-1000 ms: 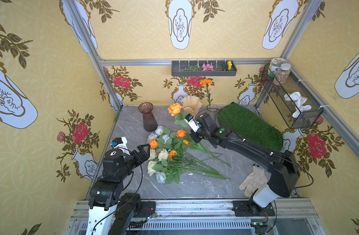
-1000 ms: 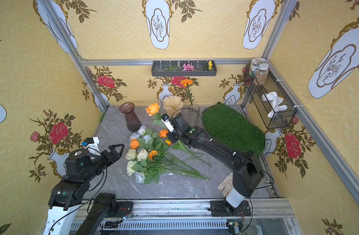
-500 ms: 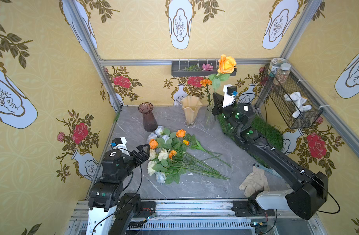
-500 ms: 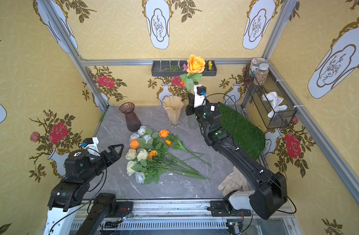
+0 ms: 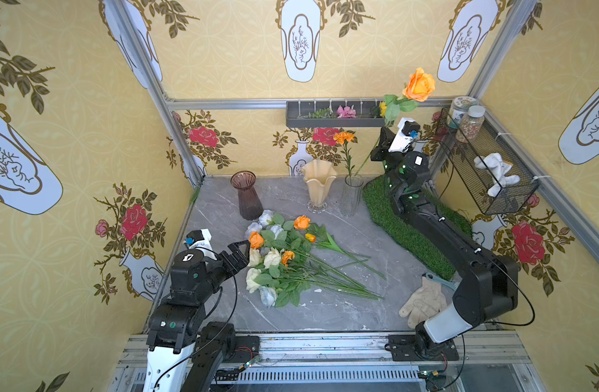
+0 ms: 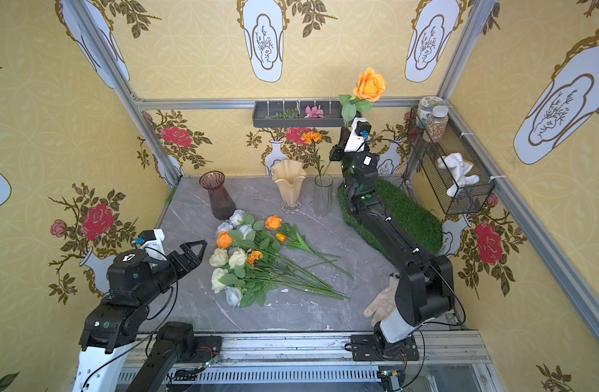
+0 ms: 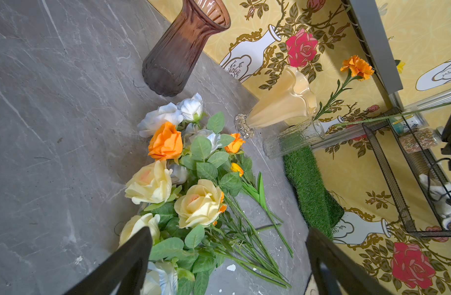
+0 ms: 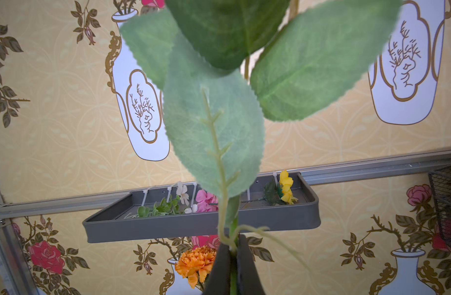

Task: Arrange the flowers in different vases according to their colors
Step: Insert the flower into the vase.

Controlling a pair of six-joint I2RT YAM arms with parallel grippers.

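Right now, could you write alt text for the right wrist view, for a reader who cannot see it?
The right gripper is shut on a green flower stem, whose large leaves block much of the view. Behind, a grey tray on the yellow wallpapered wall holds a pink blossom and a yellow blossom; an orange marigold shows beside the gripper.

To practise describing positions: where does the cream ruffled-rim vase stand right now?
In both top views the cream vase stands upright near the back wall, between the purple-brown vase and the clear glass vase, closer to the clear one.
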